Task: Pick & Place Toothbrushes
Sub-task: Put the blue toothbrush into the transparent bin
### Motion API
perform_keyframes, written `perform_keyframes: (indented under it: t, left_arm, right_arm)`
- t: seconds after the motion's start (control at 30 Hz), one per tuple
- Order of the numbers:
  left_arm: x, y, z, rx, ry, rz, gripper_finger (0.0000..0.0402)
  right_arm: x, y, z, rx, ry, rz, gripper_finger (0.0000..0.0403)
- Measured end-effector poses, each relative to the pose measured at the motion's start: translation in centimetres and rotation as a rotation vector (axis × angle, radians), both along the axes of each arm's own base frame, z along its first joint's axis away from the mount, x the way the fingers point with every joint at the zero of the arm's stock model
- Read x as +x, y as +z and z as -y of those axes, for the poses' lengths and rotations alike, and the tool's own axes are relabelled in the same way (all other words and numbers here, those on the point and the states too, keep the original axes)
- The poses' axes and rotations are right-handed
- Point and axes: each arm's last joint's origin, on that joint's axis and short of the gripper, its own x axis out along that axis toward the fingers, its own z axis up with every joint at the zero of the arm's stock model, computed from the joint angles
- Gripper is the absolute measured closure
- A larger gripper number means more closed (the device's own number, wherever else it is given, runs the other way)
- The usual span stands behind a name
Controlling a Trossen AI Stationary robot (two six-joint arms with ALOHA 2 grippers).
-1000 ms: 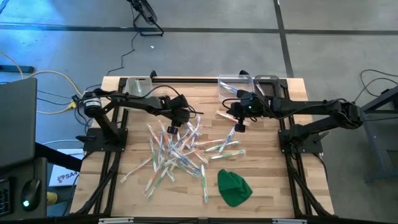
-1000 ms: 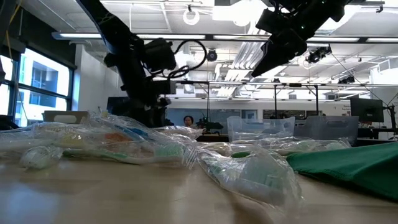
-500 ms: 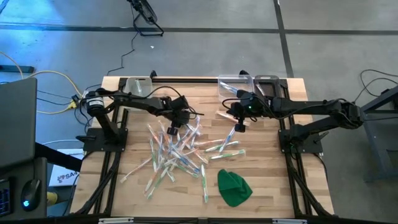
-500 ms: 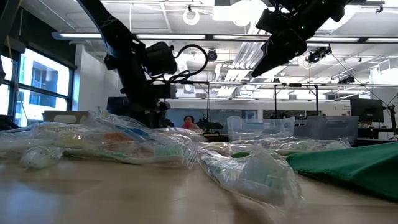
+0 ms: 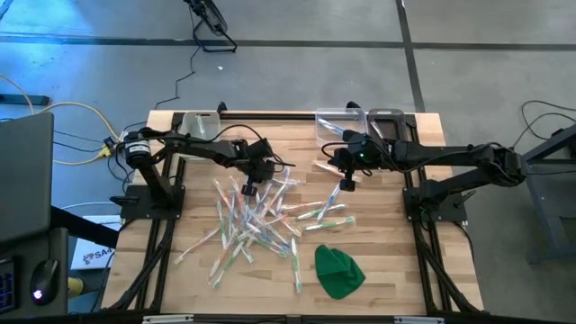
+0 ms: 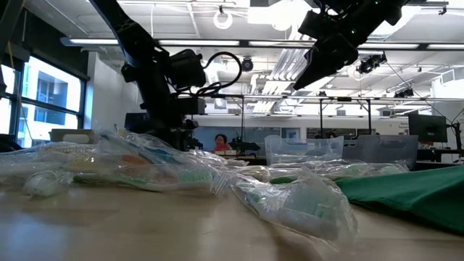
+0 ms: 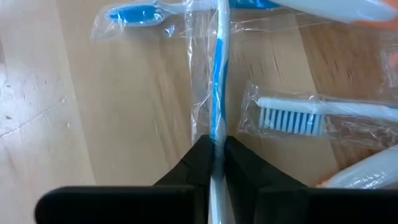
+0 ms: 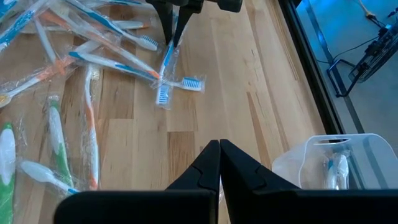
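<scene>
Many wrapped toothbrushes (image 5: 256, 220) lie in a loose pile on the wooden table's middle. At the pile's far edge my left gripper (image 5: 250, 186) is shut on a blue-and-white toothbrush (image 7: 217, 74) in a clear wrapper, which also shows in the right wrist view as the toothbrush (image 8: 165, 68). A second toothbrush (image 7: 289, 116) lies just beside it. My right gripper (image 5: 346, 183) hangs shut above the table right of the pile, holding nothing; its fingertips (image 8: 219, 144) are together. My left gripper pinches the wrapped toothbrush's handle (image 7: 216, 134) between its two fingers (image 7: 200, 155). The fingers come from above, slanting down, and the handle runs away from them in line with the gripper. The toothbrush still lies on the table, its far end among other wrappers.
A clear bin (image 5: 340, 123) with toothbrushes in it stands at the far edge, a second one (image 5: 387, 118) beside it, a third (image 5: 200, 122) at the far left. A green cloth lump (image 5: 337, 270) lies near the front right. Bare wood shows between the pile and the bins.
My left gripper has stayed in place at the pile's far edge and shut on the blue-and-white toothbrush. The toothbrush still lies on the table.
</scene>
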Motion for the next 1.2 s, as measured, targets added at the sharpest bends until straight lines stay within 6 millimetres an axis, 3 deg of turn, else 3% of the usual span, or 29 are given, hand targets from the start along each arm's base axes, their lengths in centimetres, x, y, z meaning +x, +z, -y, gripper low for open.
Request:
perform_keyframes:
  t: [0.17,0.53,0.93,1.2]
  left_arm:
    - [-0.1,0.7,0.0,0.018,0.008,0.009,0.0387]
    - [1.4,5.2,-0.8,0.107,0.026,-0.008,0.0384]
    - [4.4,12.0,-1.7,0.133,0.011,0.242,0.0383]
    - [5.1,15.6,-3.0,0.154,0.053,0.386,0.0383]
  right_arm:
    - [0.0,0.0,0.0,0.000,0.000,-0.001,0.0400]
    - [-0.1,-0.1,0.0,-0.002,0.003,-0.009,0.0400]
    - [-0.3,0.2,-0.1,-0.059,0.049,-0.022,0.0400]
    - [-1.5,1.4,-0.3,-0.062,0.050,0.006,0.0400]
